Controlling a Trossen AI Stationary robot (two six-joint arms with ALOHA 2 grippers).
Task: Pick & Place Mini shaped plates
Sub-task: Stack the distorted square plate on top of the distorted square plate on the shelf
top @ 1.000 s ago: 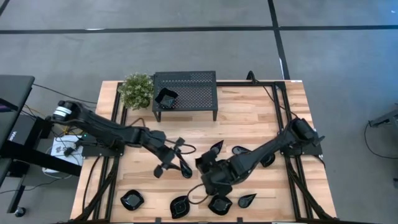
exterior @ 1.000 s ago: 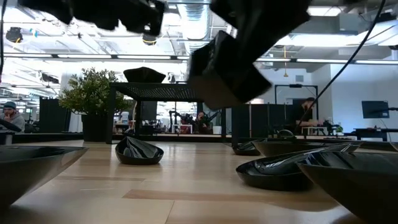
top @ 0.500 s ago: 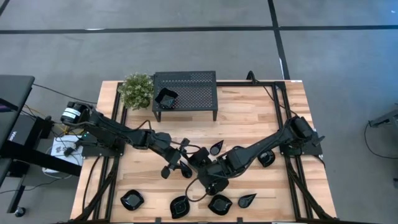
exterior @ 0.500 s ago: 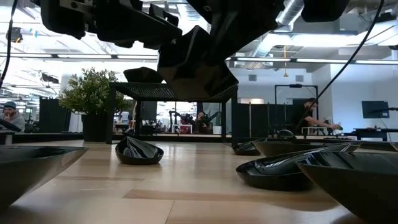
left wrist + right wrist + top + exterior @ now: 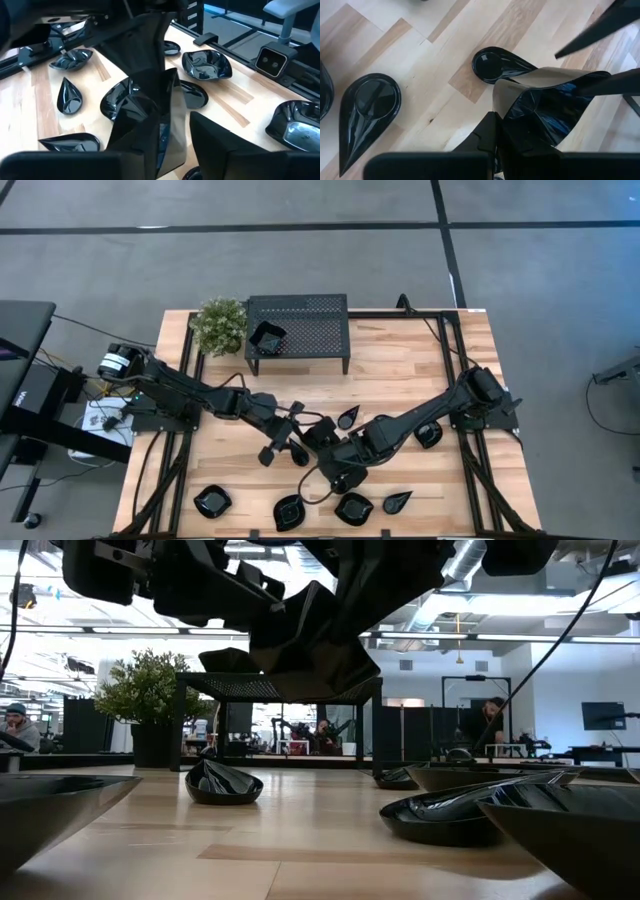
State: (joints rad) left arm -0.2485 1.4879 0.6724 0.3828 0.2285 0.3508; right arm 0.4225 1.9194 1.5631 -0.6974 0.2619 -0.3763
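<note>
A pale wooden table (image 5: 400, 370) stands on grey floor; the low view looks into an open workspace with ceiling ducts and seated people. No writing is legible. The black perforated stand (image 5: 310, 330) beside a potted plant (image 5: 220, 323) holds one black dish (image 5: 266, 337). Mid-table, the right gripper (image 5: 318, 432) is clamped on a square plate (image 5: 550, 107) held above the wood; the left gripper (image 5: 296, 422) has its fingers spread around that plate. Other plates (image 5: 212, 501) lie along the near edge
</note>
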